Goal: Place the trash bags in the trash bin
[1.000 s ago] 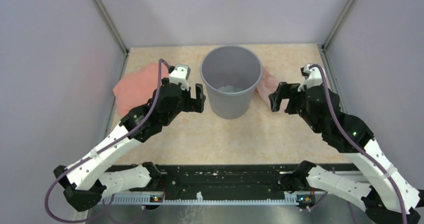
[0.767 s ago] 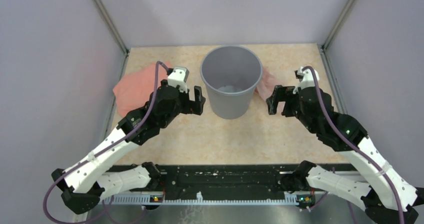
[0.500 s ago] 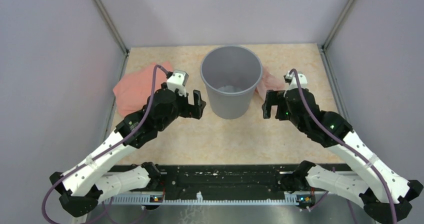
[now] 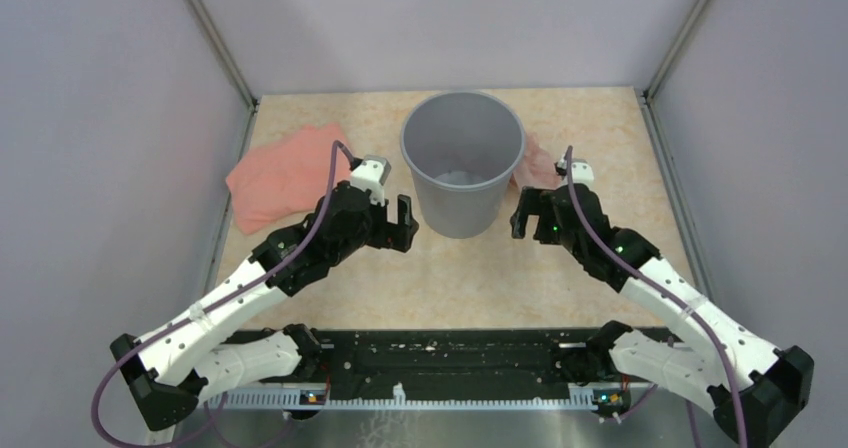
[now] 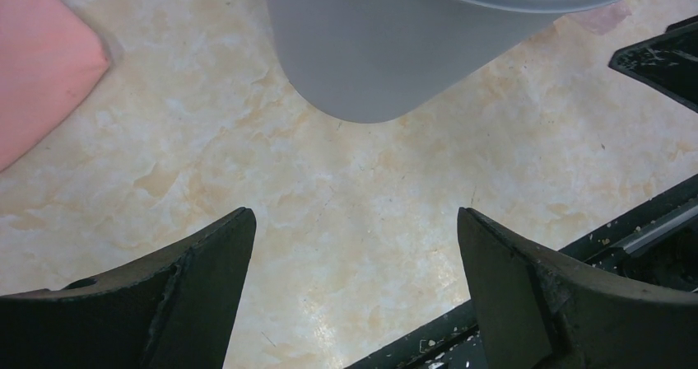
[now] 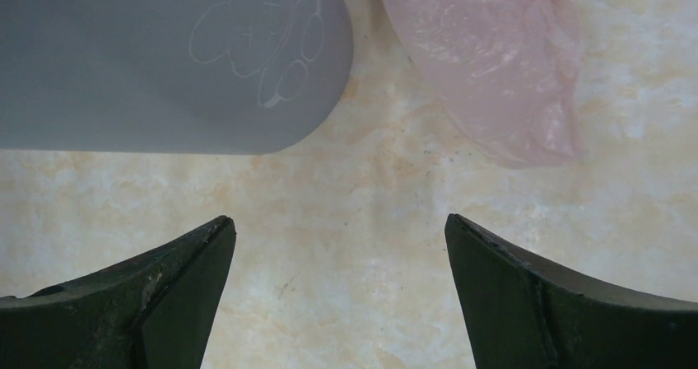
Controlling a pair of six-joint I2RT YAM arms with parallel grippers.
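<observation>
Top view: grey trash bin [image 4: 460, 213] upper centre on the marbled surface [image 4: 470, 278], left fingers [image 4: 404, 208] and right fingers [image 4: 521, 218] flanking it, both spread wide, empty. Left wrist: smooth tapering wall, salmon folded sheet [image 5: 41, 72] upper left. Right wrist: crinkly see-through pink trash bag [image 6: 486, 64] upper right, just beside the bin; reckon floppy film like that could slip a shallow pinch
</observation>
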